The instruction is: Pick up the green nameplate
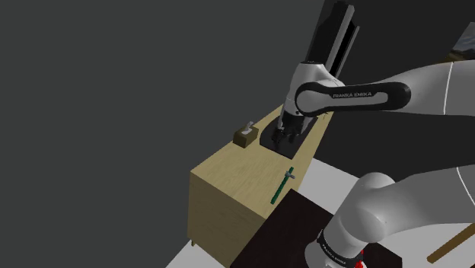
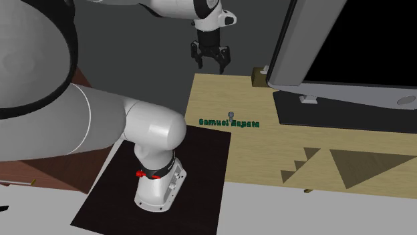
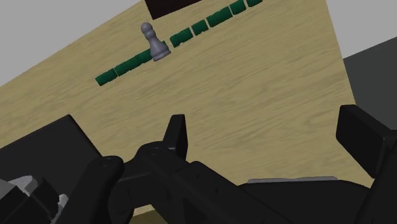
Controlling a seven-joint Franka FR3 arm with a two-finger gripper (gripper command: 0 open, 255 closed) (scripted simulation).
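Note:
The green nameplate (image 2: 229, 123) is a row of raised green letters standing along the near edge of the wooden table (image 2: 267, 157), by the black mat. A small grey pawn (image 2: 231, 116) stands right against its middle. In the wrist view the nameplate (image 3: 129, 65) and the pawn (image 3: 156, 43) lie ahead of the fingers, well beyond them. My black gripper (image 2: 212, 65) hangs open above the table's far corner, apart from the nameplate, with nothing between its fingers (image 3: 179, 133). From the shoulder view the nameplate (image 1: 282, 186) looks like a thin green strip at the table edge below the gripper (image 1: 283, 139).
A large black monitor (image 2: 347, 40) on a dark base (image 2: 334, 110) takes up the back of the table. A small brown box (image 1: 245, 136) sits at the table's far edge. The arm's base (image 2: 157, 190) stands on a black mat (image 2: 200, 193) beside the table.

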